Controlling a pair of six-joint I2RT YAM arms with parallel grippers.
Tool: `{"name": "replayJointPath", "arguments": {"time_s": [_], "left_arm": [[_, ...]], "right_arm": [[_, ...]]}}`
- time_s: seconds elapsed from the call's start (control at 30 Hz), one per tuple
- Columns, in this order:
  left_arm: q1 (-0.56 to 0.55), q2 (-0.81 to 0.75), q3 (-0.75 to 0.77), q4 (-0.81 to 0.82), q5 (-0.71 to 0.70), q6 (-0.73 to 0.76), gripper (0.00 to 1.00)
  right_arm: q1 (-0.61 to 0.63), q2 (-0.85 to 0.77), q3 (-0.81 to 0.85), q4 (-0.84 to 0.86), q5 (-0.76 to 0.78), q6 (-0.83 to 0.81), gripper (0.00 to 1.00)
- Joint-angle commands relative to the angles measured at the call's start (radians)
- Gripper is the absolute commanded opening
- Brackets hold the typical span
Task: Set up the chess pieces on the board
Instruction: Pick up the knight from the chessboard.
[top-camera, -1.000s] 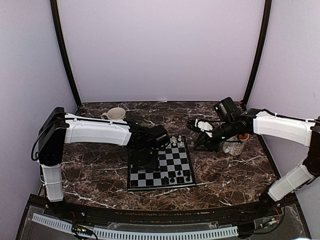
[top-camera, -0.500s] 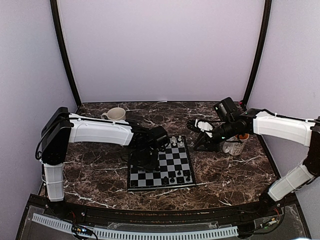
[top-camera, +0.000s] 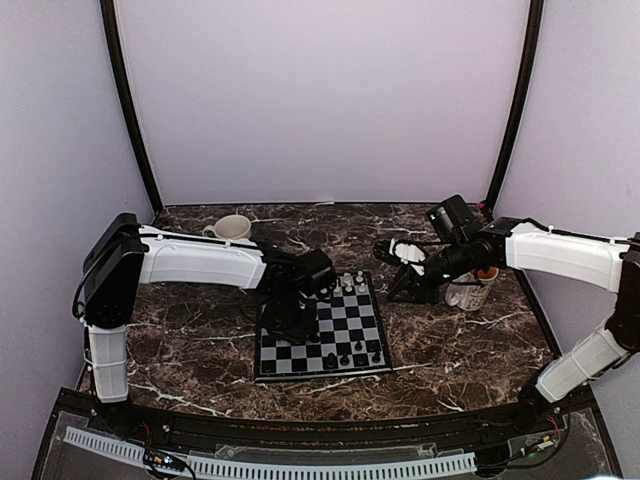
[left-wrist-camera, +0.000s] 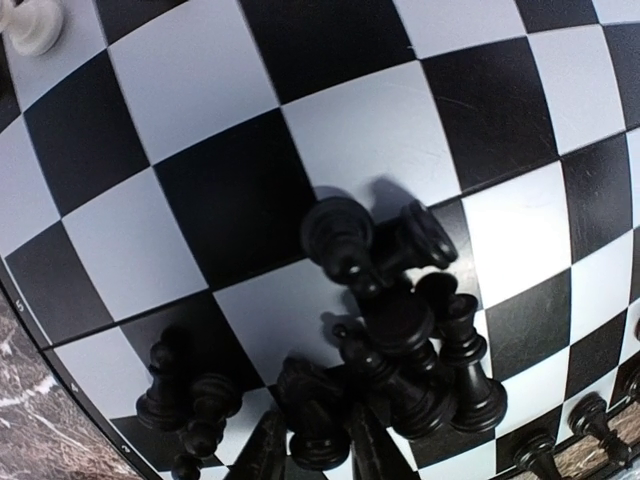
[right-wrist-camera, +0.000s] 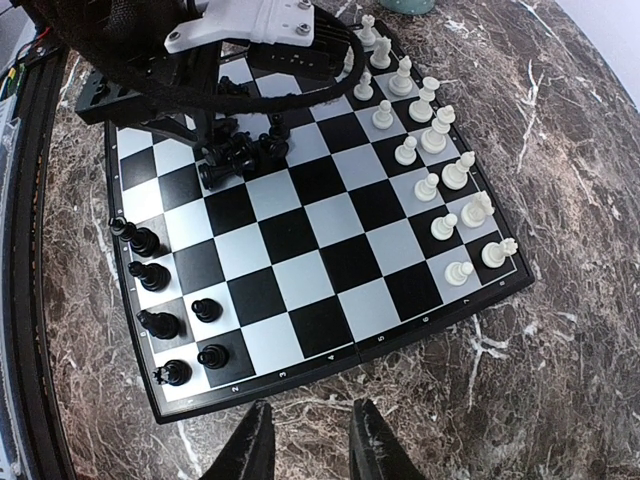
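Surface: a dark brown marble tabletop with white veins.
Room: pale lilac walls close it in at the back and both sides, with a black pole in each back corner.
Mugs: a cream mug stands at the far left of the table. A white mug stands under my right arm.
Board: the chessboard lies flat mid-table, between my two arms.
White pieces: the white pieces stand upright in two rows along the board's far edge.
Black pieces: a few standing black pieces line the near edge, towards the right. The rest lie in a tumbled black heap on the left part of the board.
Left pincer: my left pincer is low over the heap, with one black piece between its fingertips. I cannot tell whether they clamp it.
Right pincer: my right pincer hovers above the marble just off the board's right edge. Its fingers are apart, with only tabletop between them.
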Motion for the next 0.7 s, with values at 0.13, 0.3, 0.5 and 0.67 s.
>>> {"name": "replayJointPath", "arguments": {"time_s": [0.13,0.3,0.5,0.67], "left_arm": [[-0.004,-0.075,-0.011,-0.076,-0.008,0.089,0.15],[-0.022,-0.177,-0.055,-0.043,-0.045,0.181,0.14],[-0.045,-0.329,-0.269,0.300,-0.010,0.323,0.10],[-0.053,-0.478,-0.525,0.747,-0.023,0.404,0.11]], "right_arm": [[-0.004,0.004,0.047,-0.005,0.007,0.026,0.28],[-0.005,0.013,0.180,-0.071,0.060,0.037,0.29],[-0.033,-0.032,0.259,0.046,0.252,0.159,0.91],[-0.099,0.099,0.389,-0.080,-0.027,0.239,1.00]]}}
